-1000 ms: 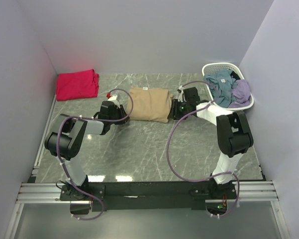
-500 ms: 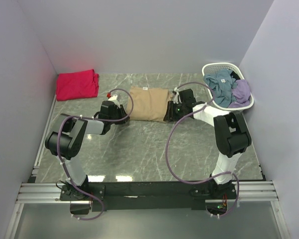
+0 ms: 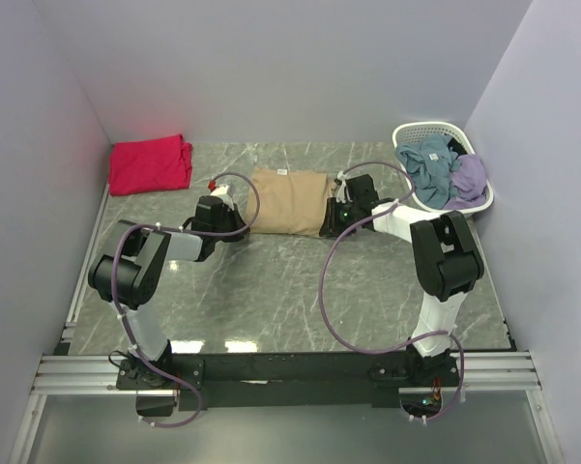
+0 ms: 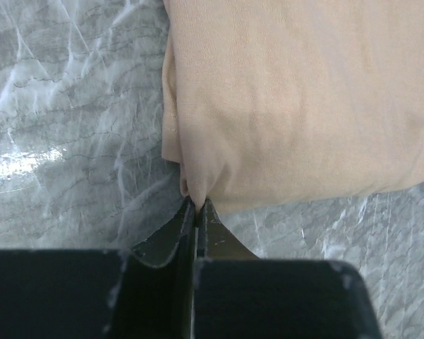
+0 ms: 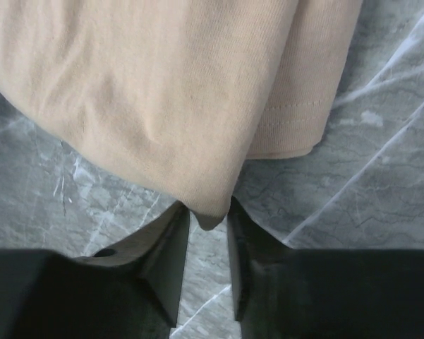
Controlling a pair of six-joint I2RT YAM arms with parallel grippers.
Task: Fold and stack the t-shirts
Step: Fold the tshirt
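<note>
Near edge of the tan tee (image 3: pixel 288 201), which lies folded flat mid-table (image 3: pixel 271 280). Left gripper (image 4: pixel 196 201): jaws closed, pinching the tee's near left corner. Right gripper (image 5: pixel 209 212): jaws apart, astride the near right corner, not yet clamped. For a clean fold, the right jaws should bite all layers before either arm lifts. Both corners should then rise level and together. Beyond: red tee (image 3: pixel 151 162), far left, well apart; basket (image 3: pixel 421 126), far right.
</note>
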